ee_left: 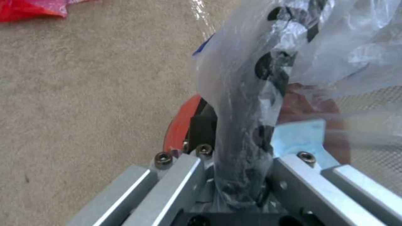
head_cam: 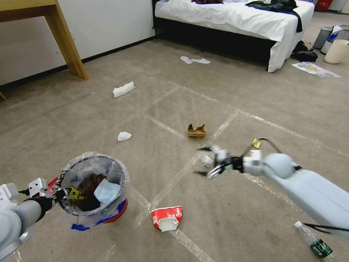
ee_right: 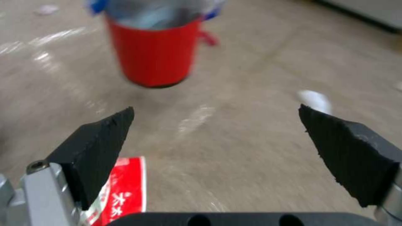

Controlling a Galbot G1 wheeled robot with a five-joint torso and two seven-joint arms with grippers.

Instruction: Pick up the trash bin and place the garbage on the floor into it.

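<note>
Meanwhile, trash bin (head_cam: 95,189) upright, mouth skyward, rim pinched in left gripper (head_cam: 62,194); right gripper (head_cam: 204,161) jaws wide, empty.

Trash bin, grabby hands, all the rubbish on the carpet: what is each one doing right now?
trash bin: held off the floor, holding a blue face mask.
left gripper: shut on the bin's rim.
right gripper: open, empty, above the floor.
paper bowl: tipped on its side.
cardboard tray: crumpled.
bottle: lying down.
</note>
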